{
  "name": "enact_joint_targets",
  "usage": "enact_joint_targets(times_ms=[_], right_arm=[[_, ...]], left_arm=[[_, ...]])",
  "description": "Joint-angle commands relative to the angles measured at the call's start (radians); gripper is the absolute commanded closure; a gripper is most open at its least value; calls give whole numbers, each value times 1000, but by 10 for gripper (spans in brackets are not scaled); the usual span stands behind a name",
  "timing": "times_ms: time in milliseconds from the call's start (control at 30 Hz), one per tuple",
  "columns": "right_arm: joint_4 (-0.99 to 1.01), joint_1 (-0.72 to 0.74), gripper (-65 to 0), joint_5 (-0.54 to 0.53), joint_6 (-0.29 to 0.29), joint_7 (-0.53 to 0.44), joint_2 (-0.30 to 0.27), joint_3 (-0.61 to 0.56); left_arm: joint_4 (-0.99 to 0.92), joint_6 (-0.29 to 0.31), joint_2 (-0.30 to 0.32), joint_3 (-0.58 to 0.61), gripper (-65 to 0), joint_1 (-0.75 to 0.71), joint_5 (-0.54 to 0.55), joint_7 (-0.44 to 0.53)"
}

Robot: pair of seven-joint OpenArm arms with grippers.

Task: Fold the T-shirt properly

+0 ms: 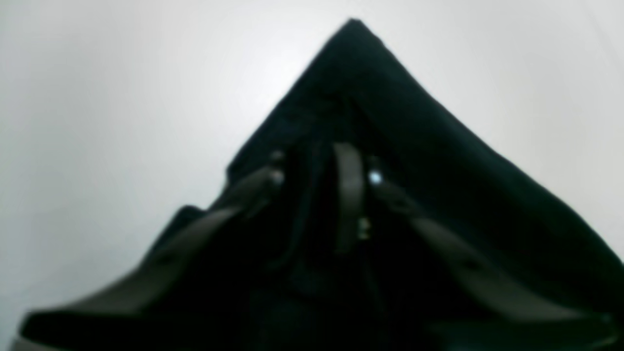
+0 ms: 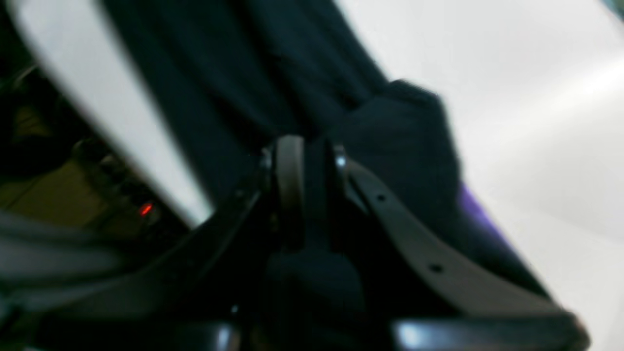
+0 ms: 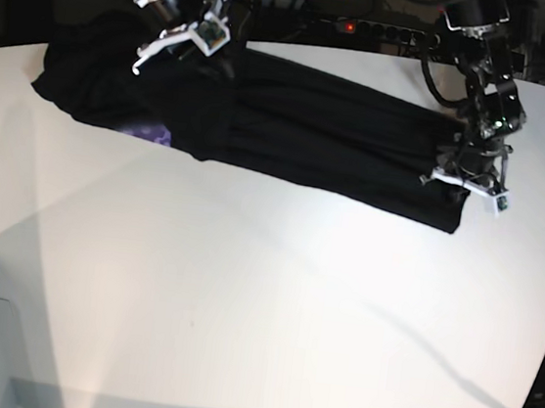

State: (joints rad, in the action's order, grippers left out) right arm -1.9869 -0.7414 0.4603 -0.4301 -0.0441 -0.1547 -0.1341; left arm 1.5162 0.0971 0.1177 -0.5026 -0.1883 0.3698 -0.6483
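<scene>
I see the T-shirt (image 3: 290, 137) stretched lengthwise across the table's (image 3: 243, 289) far edge. Left gripper (image 1: 324, 165) narrow above its hem corner; right gripper (image 2: 312, 161) slightly open, well above the shirt.

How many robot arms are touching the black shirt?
0. The left gripper is above the T-shirt's end on the base view's right; the right gripper is above its bunched half on the view's left.
</scene>
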Motion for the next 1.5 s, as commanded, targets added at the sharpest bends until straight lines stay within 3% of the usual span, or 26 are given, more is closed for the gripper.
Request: enact_joint_targets(times_ms=[0, 233, 433, 600, 667, 767, 900, 967, 1133, 1267, 1467], right_arm=[[-18, 6, -65, -13, -2, -26, 2, 12], [-16, 73, -65, -15, -2, -17, 36, 66], [-9, 125, -66, -15, -3, -15, 80, 93], [-7, 178, -66, -16, -3, 72, 82, 95], [-7, 204, -66, -59, -3, 115, 82, 96], [-9, 233, -66, -188, -6, 175, 82, 153], [-9, 262, -66, -312, -8, 255, 80, 224], [-7, 263, -66, -332, -8, 263, 79, 242], [-7, 259, -66, -332, -8, 258, 80, 247], [-7, 256, -66, -332, -8, 260, 82, 248], [-7, 253, -66, -332, -6, 264, 82, 250]], left_arm=[[25, -6, 6, -1, -182, -1, 2, -14], [146, -6, 4, -20, -198, -3, 4, -18], [260, -6, -6, -112, -199, -4, 113, -24], [240, -4, 33, -201, -206, 22, 214, -172], [191, -3, 64, -239, -246, 36, 289, -232], [86, 60, 132, -285, -368, 40, 421, -316], [-95, 218, 253, -307, -580, 40, 581, -394], [-194, 287, 303, -304, -643, 43, 624, -413], [-369, 395, 346, -253, -650, 89, 627, -434], [-457, 407, 345, -158, -650, 126, 633, -425], [-457, 402, 279, -132, -650, 131, 630, -437]])
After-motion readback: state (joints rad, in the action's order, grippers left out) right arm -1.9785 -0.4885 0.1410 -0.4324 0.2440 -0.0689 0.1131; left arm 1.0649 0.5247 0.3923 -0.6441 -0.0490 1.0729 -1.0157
